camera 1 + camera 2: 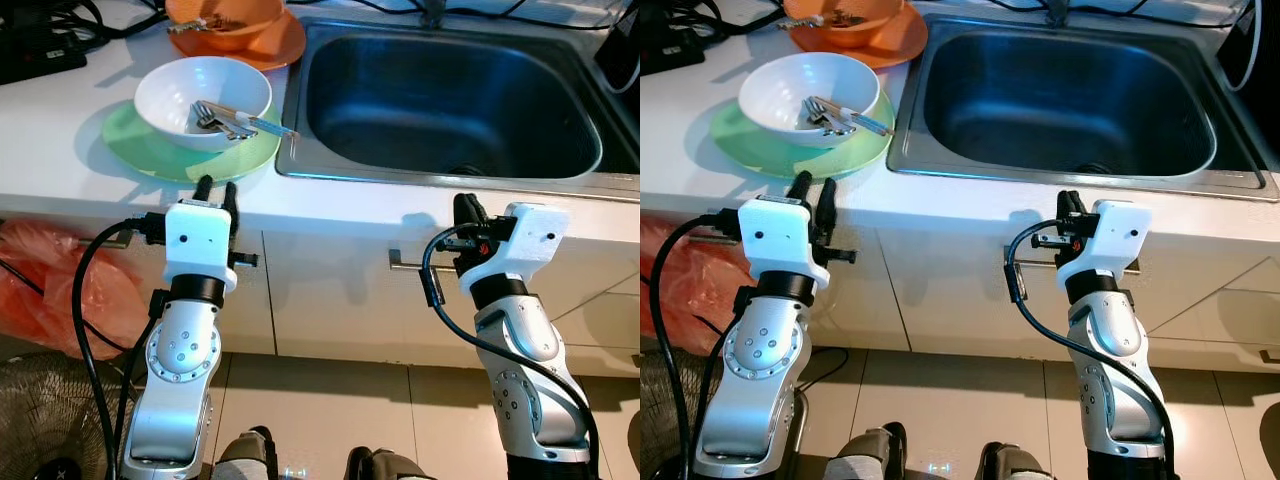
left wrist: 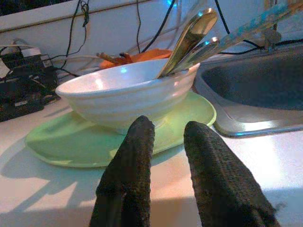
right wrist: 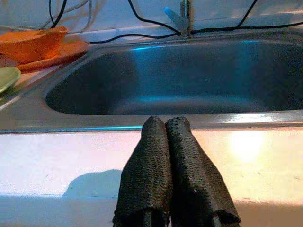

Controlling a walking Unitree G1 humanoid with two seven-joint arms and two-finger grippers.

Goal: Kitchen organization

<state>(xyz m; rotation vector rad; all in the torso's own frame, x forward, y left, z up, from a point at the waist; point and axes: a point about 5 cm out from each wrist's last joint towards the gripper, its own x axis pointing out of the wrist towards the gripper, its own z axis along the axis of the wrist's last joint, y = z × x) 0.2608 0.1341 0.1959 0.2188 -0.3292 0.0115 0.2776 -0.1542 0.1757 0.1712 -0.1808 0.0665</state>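
- White bowl [image 1: 203, 98] with cutlery [image 1: 228, 121] sits on green plate [image 1: 150, 150], on the worktop [image 1: 60, 150] beside the sink [image 1: 450, 100].
- Left pincer [image 1: 216, 189] spread, empty, near the plate's edge.
- Right pincer [image 3: 165, 130] pressed together at the worktop's edge.

Both arms raised to the front edge of the desk, end effectors empty.

The left arm rises bent from the lower left, its silver forearm upright and white wrist housing level with the desk's front edge; the left end effector [image 1: 217, 190] reaches just over that edge near the desk's left part, its two black fingers [image 2: 128, 175] parted with a narrow gap and holding nothing. The right arm stands bent at the lower right, its wrist housing tilted toward the left; the right end effector [image 1: 467, 212] sits at the front edge of the desk, its two fingers [image 3: 149, 175] pressed together along their length with nothing between them. Black cables loop beside each forearm.
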